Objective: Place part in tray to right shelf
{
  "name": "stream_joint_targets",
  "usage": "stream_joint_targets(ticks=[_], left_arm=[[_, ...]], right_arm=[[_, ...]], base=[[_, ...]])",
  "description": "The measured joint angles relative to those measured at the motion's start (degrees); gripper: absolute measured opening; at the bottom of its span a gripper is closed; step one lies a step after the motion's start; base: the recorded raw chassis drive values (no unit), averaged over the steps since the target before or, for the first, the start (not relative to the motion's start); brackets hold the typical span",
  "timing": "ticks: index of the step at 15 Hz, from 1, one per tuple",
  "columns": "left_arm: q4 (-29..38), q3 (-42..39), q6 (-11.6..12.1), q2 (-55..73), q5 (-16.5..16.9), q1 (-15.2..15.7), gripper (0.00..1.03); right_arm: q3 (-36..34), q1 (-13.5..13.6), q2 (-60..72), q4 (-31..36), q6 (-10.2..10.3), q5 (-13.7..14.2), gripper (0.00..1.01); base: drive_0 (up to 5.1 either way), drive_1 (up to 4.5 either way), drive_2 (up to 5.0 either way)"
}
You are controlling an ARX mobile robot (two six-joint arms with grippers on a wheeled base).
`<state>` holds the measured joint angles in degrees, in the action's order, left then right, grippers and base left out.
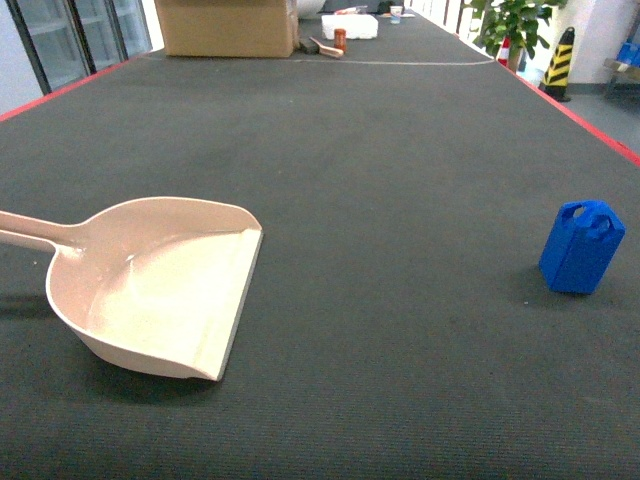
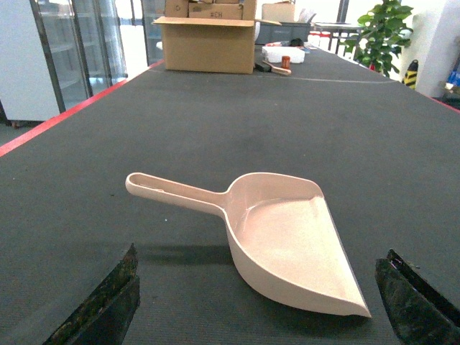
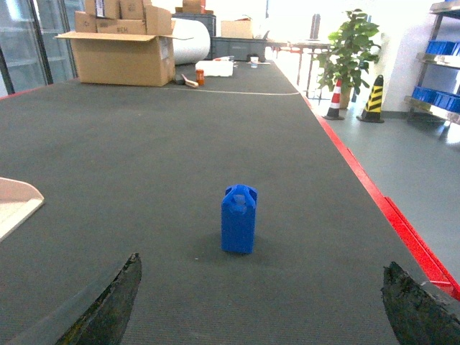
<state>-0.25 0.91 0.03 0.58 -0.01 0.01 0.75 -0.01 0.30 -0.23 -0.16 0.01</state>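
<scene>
A long desk (image 1: 380,150) with a dark ribbed surface and red edging runs away ahead of the fingers. At its far end stands an open cardboard box (image 3: 118,54). Glass doors (image 2: 79,50) line the left; a potted plant (image 3: 345,47), striped cones (image 3: 372,100) and grey floor (image 3: 424,158) lie right.
</scene>
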Motion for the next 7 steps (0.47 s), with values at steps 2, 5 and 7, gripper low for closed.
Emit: stream_joint_targets(ticks=[2, 5, 7], left_arm=[[0.00, 0.00, 0.00, 0.00, 0.00, -0.02, 0.98], [0.00, 0.00, 0.00, 0.00, -0.02, 0.00, 0.98], [0.00, 0.00, 0.00, 0.00, 0.00, 0.00, 0.98]], right_arm=[[0.00, 0.00, 0.00, 0.00, 0.00, -0.02, 0.98], [0.00, 0.00, 0.00, 0.00, 0.00, 0.00, 0.98], [0.00, 0.00, 0.00, 0.00, 0.00, -0.02, 0.98]], base=[[0.0, 0.00, 0.0], [0.0, 0.00, 0.0], [0.0, 0.00, 0.0]])
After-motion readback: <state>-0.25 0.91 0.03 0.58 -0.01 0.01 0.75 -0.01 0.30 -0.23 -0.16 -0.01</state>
